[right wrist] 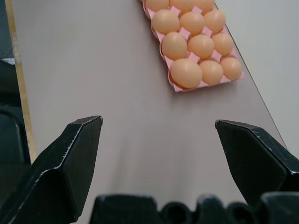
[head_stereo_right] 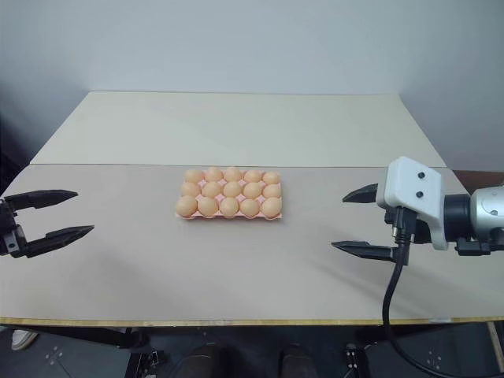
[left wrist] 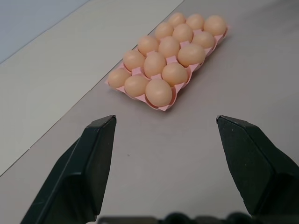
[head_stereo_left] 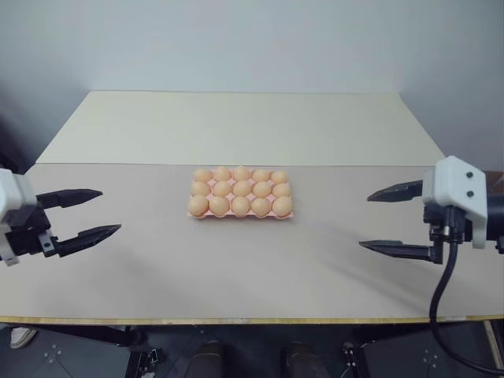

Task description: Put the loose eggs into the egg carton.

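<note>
From the head views, the egg carton (head_stereo_left: 240,194) sits midway between the left gripper (head_stereo_left: 87,213) and the right gripper (head_stereo_left: 390,220), well apart from both, every cup filled. Each wrist view looks past spread, empty fingers at the eggs (left wrist: 159,92) ahead, which suggests the arms stand aside because no loose egg remains on the table (head_stereo_left: 236,276).

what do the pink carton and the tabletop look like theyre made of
egg carton: probably moulded paper pulp or thin plastic, going by its matte pink look and soft scalloped rims around each cup; the pictures do not settle which.
Table: flat matte beige-grey top with a pale wood-coloured front edge, so perhaps a laminated board.
</note>
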